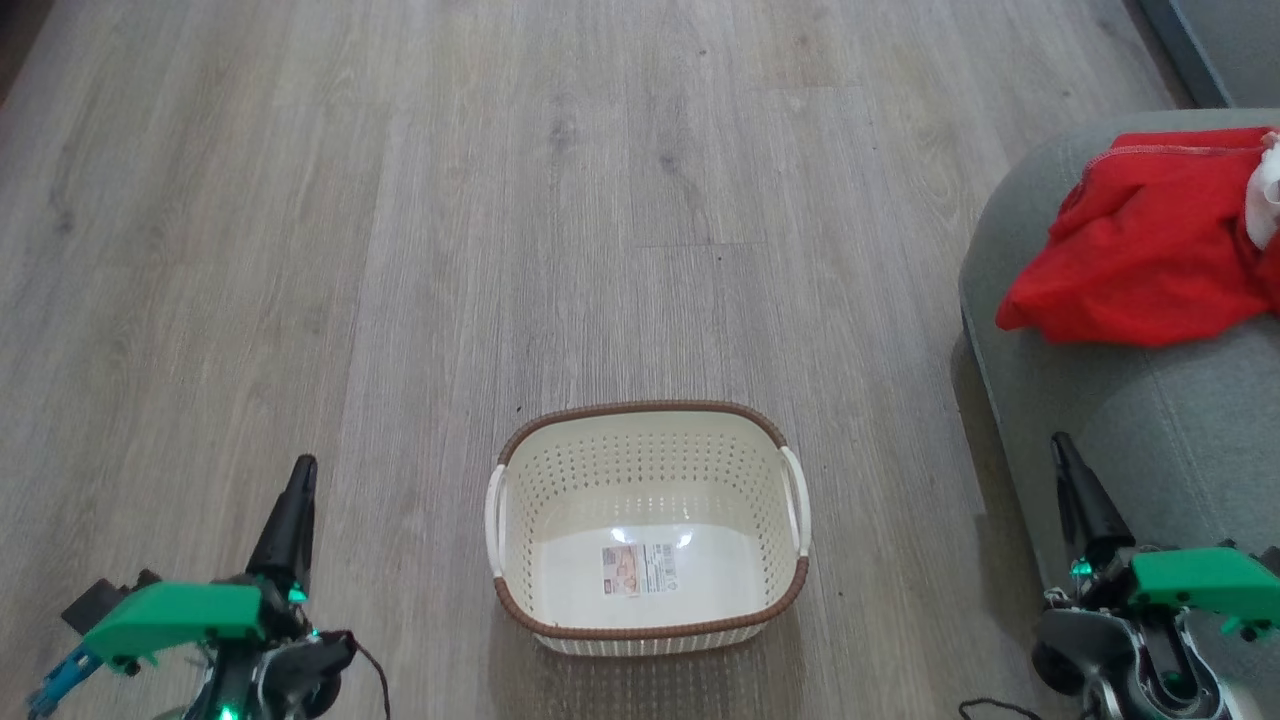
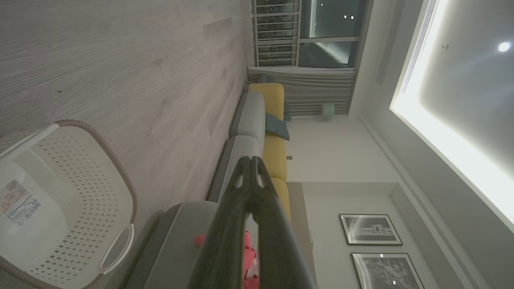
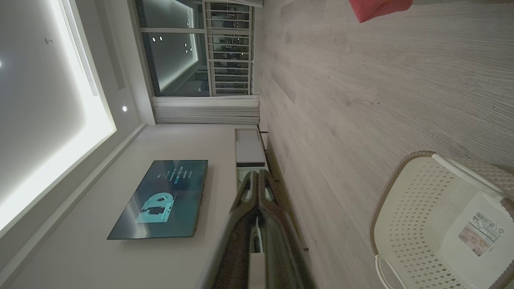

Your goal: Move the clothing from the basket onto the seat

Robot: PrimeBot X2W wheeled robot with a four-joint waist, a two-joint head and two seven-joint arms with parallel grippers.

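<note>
The red clothing (image 1: pixel 1150 245) with a white part lies crumpled on the grey-green seat (image 1: pixel 1180 420) at the right edge of the head view. The cream basket (image 1: pixel 648 452) stands on the floor in the middle with nothing in it but its label sticker (image 1: pixel 640 568). My left gripper (image 1: pixel 302 470) hangs low at the lower left, shut and holding nothing. My right gripper (image 1: pixel 1060 445) is at the lower right beside the seat's front, shut too. The left wrist view shows the basket (image 2: pixel 86 168), the seat (image 2: pixel 176 241) and a bit of the clothing (image 2: pixel 249 257).
Grey wood-plank floor (image 1: pixel 500 200) spreads around the basket. In the left wrist view a grey and yellow sofa (image 2: pixel 273 132) runs toward a window. In the right wrist view a television (image 3: pixel 164 196) hangs on the wall above a low cabinet (image 3: pixel 249 148).
</note>
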